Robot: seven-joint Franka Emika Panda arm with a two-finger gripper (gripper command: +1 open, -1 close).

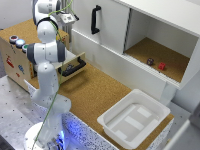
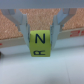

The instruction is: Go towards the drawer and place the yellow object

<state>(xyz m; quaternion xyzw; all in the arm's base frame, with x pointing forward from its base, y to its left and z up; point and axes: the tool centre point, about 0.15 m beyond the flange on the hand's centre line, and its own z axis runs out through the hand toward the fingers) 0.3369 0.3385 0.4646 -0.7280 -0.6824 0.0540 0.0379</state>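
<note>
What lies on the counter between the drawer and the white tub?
Nothing: in the exterior view the brown counter is bare between drawer and tub. The wrist view shows the gripper holding a yellow block.

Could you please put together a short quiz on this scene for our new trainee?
1. True or false: the end effector has the yellow object between its fingers.
2. What lies in the open cabinet compartment? A) a red item and a dark item; B) a yellow block; C) a blue cup.
3. Fill in: the handle on the drawer is coloured ____.

Key: 1 true; 2 A; 3 black.
</note>
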